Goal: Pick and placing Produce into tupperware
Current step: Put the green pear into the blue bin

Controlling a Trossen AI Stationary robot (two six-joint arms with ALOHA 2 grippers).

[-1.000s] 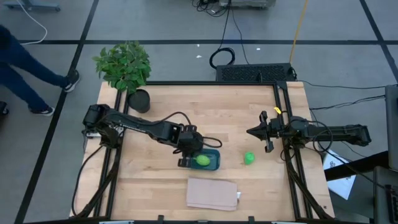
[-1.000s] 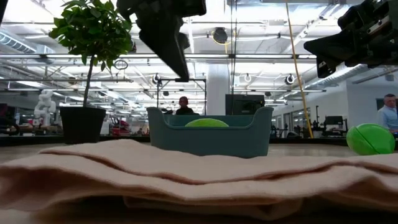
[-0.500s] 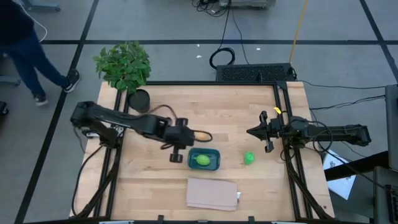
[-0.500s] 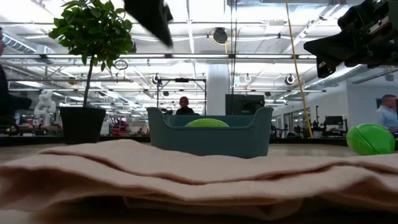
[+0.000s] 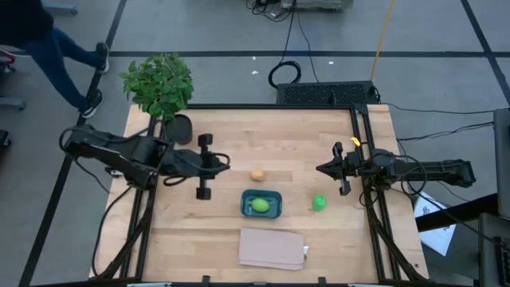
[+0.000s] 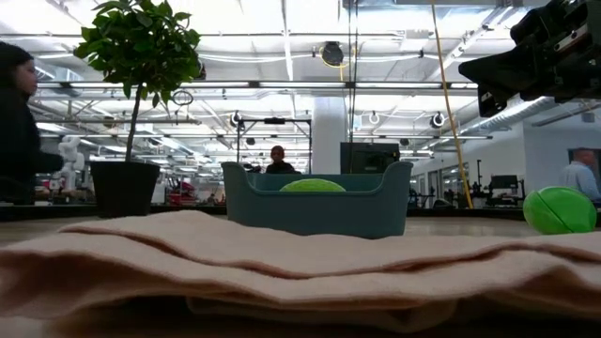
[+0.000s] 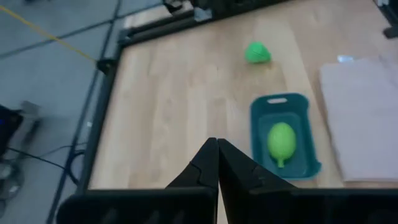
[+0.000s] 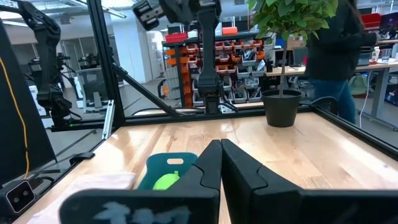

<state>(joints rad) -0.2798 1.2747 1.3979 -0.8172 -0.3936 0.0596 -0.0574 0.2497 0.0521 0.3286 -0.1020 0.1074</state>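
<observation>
The teal tupperware [image 5: 276,195] sits near the table's middle with one bright green piece [image 5: 259,206] lying inside it. These also show in the left wrist view as container [image 7: 306,106] and piece [image 7: 281,140]. A second green piece [image 5: 319,202] rests on the wood to the container's right. The orange-tan piece [image 5: 257,174] lies just beyond the container's far side. My left gripper [image 5: 228,165] hovers shut to the container's left, holding nothing. My right gripper [image 5: 319,169] hangs shut above the table's right part, beyond the loose green piece.
A folded beige cloth [image 5: 273,248] lies at the near edge, in front of the container. A potted plant [image 5: 159,88] stands at the far left corner. Black frame rails run along both sides. A person [image 5: 48,40] walks past the far left corner.
My left arm has pulled back from above the container toward the table's left edge and has left the low view. The orange-tan piece it covered now shows. The green piece stays in the container. A person has walked along beyond the far left corner.
</observation>
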